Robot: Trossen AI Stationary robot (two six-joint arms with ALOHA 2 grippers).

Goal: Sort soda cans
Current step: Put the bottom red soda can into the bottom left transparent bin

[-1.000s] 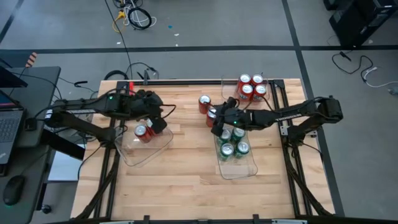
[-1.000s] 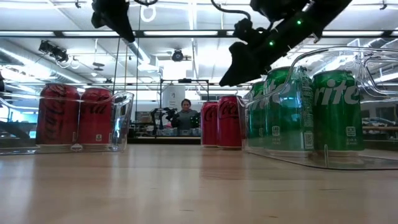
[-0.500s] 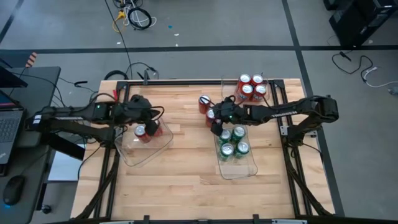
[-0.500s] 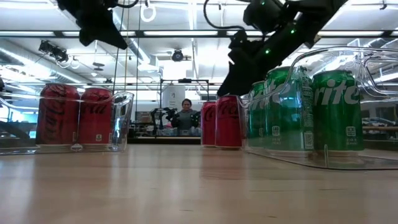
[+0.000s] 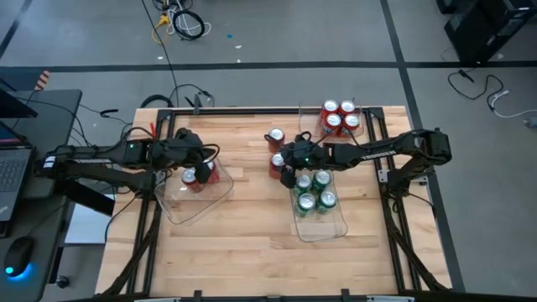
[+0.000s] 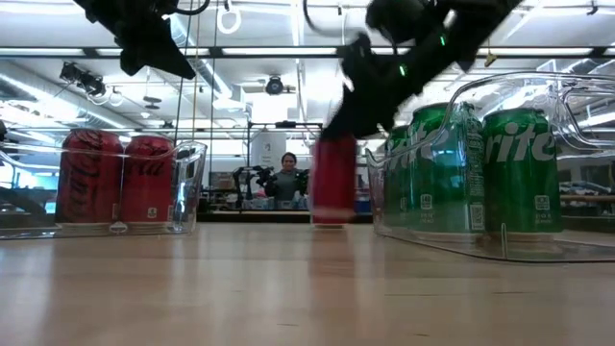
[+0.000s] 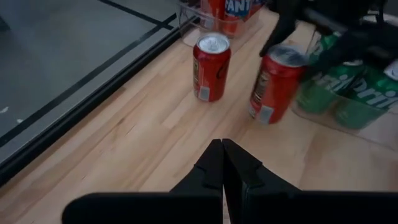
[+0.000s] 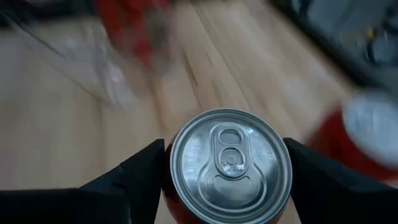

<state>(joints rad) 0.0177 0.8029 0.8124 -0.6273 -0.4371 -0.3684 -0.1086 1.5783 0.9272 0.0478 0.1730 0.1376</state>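
Table (image 5: pixel 252 226): wooden top beneath both my arms. Right bin (image 5: pixel 323 225): clear, just beside my right gripper (image 5: pixel 284 170), holding four green cans (image 5: pixel 315 191). Left bin (image 5: pixel 189 204): clear, under my left gripper (image 5: pixel 207 168), holding two red cans (image 5: pixel 195 179). Far bin (image 5: pixel 352 134): beyond my right arm, holding four red cans (image 5: pixel 338 117). My right gripper's fingers (image 8: pixel 134 174) are closed against both sides of a red can (image 8: pixel 227 165), held from above, silver top up; in the low view it hangs clear of the table. Another red can (image 7: pixel 211 66) stands upright on the table just beyond the held one. My left gripper hovers above the left bin, fingers pressed together, holding nothing.
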